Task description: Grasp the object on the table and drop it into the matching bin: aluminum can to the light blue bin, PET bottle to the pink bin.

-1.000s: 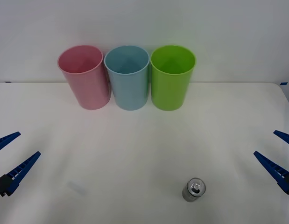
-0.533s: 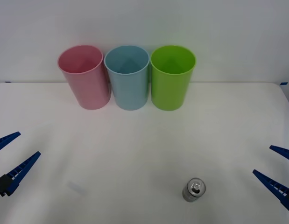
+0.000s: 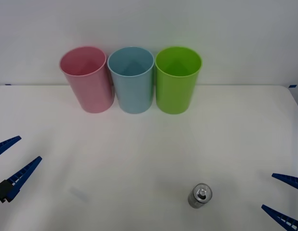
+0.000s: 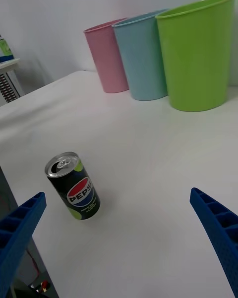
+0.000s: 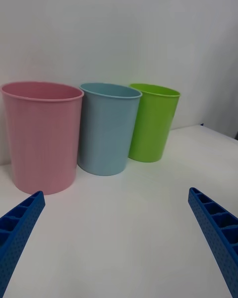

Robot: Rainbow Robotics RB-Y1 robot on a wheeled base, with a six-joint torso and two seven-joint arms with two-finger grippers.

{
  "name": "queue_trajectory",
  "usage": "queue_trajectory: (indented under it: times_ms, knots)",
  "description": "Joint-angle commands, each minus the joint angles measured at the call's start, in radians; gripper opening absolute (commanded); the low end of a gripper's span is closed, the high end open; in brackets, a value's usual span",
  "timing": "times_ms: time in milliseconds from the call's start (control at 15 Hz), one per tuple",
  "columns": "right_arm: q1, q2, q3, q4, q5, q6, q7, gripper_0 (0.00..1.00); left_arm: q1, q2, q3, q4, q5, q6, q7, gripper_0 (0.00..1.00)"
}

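The aluminum can (image 3: 200, 195) stands upright near the front of the white table (image 3: 139, 144), its shiny top and pull tab facing up. In the right wrist view the can (image 4: 73, 185) shows a dark Pepsi label. My right gripper (image 3: 267, 191) is open at the right edge, level with the can and well to its right, apart from it. In its own view that gripper (image 4: 118, 193) holds nothing. My left gripper (image 3: 30, 148) waits open at the far left. The pink bin (image 3: 87, 79) and the light blue bin (image 3: 132, 82) stand side by side at the back.
A lime green bin (image 3: 177, 82) stands right of the light blue one, touching it. The three bins line the back edge against a white wall. The left wrist view looks at the pink bin (image 5: 42, 136) and the light blue bin (image 5: 106, 129) across bare tabletop.
My right gripper has moved down toward the table's front edge, coming level with the can. The left gripper, the can and the bins have not moved.
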Motion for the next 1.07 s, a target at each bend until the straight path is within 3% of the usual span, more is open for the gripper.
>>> queue_trajectory:
  times_ms: [67, 400, 733, 1067]
  knots:
    - [0.000, 0.001, 0.012, 0.020, 0.003, -0.032, 0.093, 1.00, 0.000, 0.000, 0.000, 0.000, 0.000, 0.000, 0.000, 1.00]
    - [-0.046, 0.001, 0.078, 0.128, 0.003, -0.051, 0.271, 1.00, 0.000, 0.000, 0.000, 0.000, 0.000, 0.000, 0.000, 1.00]
    - [-0.091, 0.007, 0.147, 0.221, 0.003, -0.070, 0.312, 1.00, 0.000, 0.000, 0.000, 0.000, 0.000, 0.000, 0.000, 1.00]
    - [-0.126, 0.105, 0.155, 0.226, 0.086, -0.051, 0.332, 1.00, 0.000, 0.000, 0.000, 0.000, 0.000, 0.000, 0.000, 1.00]
